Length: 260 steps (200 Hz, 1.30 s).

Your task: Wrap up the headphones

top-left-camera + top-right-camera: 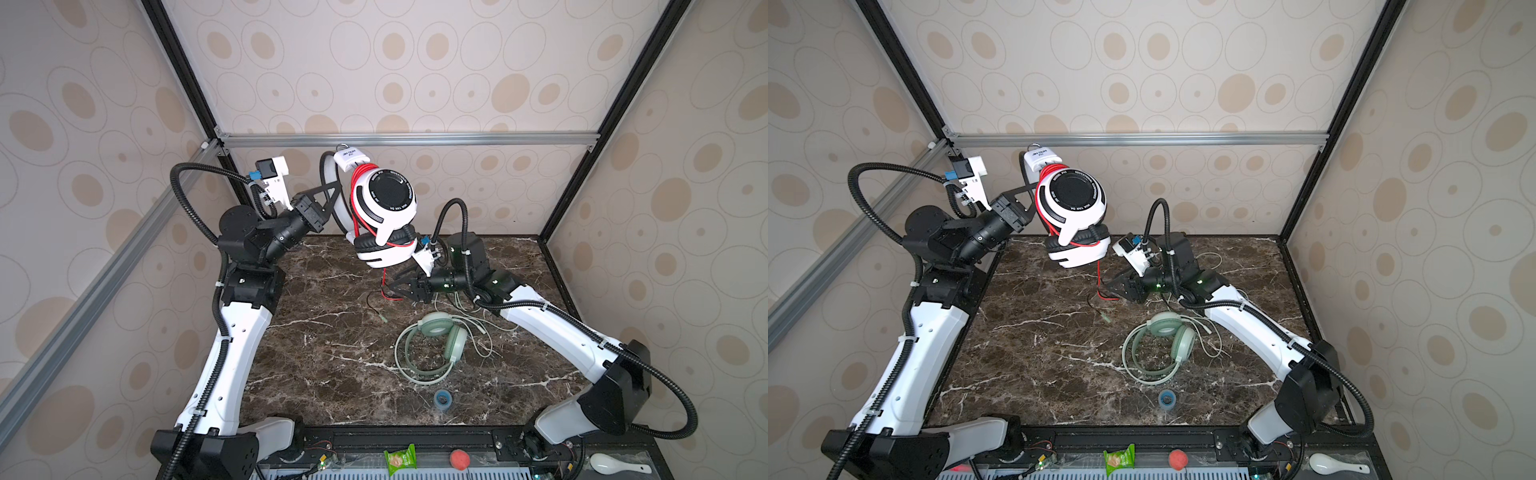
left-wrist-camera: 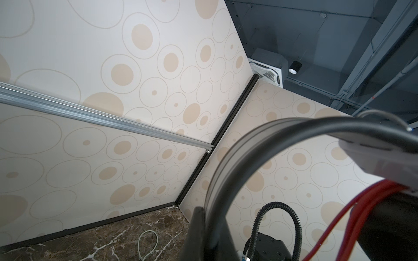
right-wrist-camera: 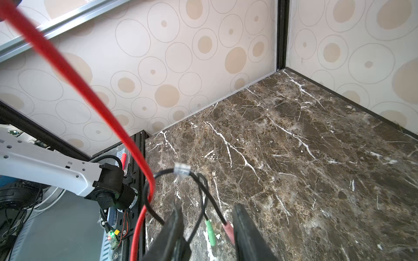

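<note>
Ideally, while the left pincer (image 1: 335, 193) clenches the white headphones (image 1: 386, 195) by the band at upper centre, the right pincer (image 3: 208, 208), jaws apart well above the tabletop (image 1: 332, 353), should nip the dangling red cable (image 3: 90, 90) near its plugs (image 3: 210, 232) and wind snugly.

walls (image 1: 415, 62): cream paper, tan circles, all round | rail (image 1: 407, 139): silver bar on back wall, up behind left gripper (image 1: 334, 192) | table (image 1: 332, 353): dark brown marble, white veins, under right gripper (image 1: 390, 289) | ceiling (image 2: 328, 34): grey, vent (image 2: 269, 72) plus a little spot lamp (image 2: 295, 67) up there
</note>
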Available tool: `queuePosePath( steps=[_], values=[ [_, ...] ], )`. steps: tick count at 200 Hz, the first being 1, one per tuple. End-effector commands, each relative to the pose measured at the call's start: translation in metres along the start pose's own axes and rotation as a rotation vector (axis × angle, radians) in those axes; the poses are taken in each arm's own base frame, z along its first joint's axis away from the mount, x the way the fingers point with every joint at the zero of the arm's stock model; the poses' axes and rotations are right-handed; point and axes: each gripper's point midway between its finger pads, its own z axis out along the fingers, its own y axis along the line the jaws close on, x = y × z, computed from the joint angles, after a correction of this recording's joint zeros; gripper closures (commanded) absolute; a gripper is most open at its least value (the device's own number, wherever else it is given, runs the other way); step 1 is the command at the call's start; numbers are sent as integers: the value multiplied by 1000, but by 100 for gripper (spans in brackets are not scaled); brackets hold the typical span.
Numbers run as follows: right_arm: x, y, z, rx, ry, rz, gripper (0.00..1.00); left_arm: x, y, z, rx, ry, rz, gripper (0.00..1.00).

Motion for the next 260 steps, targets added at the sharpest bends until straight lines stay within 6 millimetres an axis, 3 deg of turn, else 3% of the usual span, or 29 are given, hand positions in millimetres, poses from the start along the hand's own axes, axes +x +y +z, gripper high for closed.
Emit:
queuePosePath(
  steps=[1, 79, 152, 260],
  values=[
    [5, 7, 3, -37, 6, -20, 64, -24, -32, -8, 74, -72, 23, 100],
    [6, 15, 14, -101, 9, -16, 64, -24, -28, -6, 69, -72, 15, 100],
    [8, 8, 25, -79, 31, -28, 63, -24, -23, -2, 72, -77, 3, 100],
    [-5, 8, 35, -102, 2, -42, 58, -21, -18, -1, 72, -84, -14, 100]
  ],
)
